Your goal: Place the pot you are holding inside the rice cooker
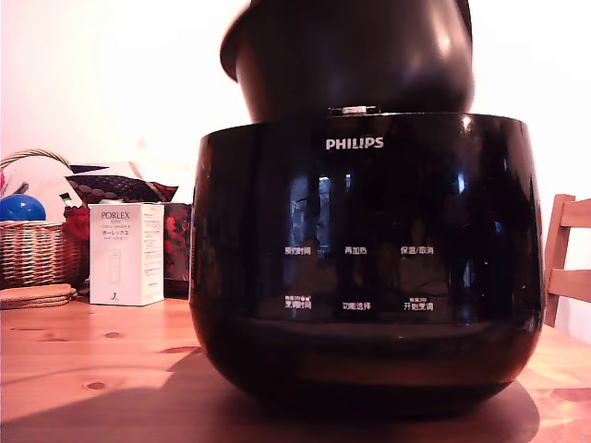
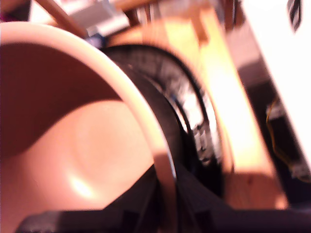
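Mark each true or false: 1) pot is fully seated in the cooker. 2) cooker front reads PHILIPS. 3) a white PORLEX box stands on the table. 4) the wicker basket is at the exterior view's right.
1) False. The pot is tilted, still mostly above the rim of the rice cooker.
2) True.
3) True. The PORLEX box stands on the table.
4) False. The wicker basket is at the exterior view's left; a wooden chair is at its right.

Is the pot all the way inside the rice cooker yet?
No. The pot sits tilted, mostly above the rice cooker rim.
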`<move>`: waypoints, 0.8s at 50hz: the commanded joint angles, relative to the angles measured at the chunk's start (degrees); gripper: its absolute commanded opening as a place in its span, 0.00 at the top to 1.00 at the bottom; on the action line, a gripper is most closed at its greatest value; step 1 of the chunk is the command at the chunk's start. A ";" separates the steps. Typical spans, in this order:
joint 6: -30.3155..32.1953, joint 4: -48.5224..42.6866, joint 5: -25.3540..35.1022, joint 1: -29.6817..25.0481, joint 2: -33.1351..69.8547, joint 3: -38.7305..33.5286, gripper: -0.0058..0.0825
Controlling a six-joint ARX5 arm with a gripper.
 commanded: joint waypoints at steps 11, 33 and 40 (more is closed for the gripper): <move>11.72 0.48 -1.73 -1.18 1.90 1.42 0.96; 16.13 -1.20 -2.34 -2.29 4.66 1.42 0.96; 16.26 -0.72 -2.32 -2.34 5.64 1.42 0.96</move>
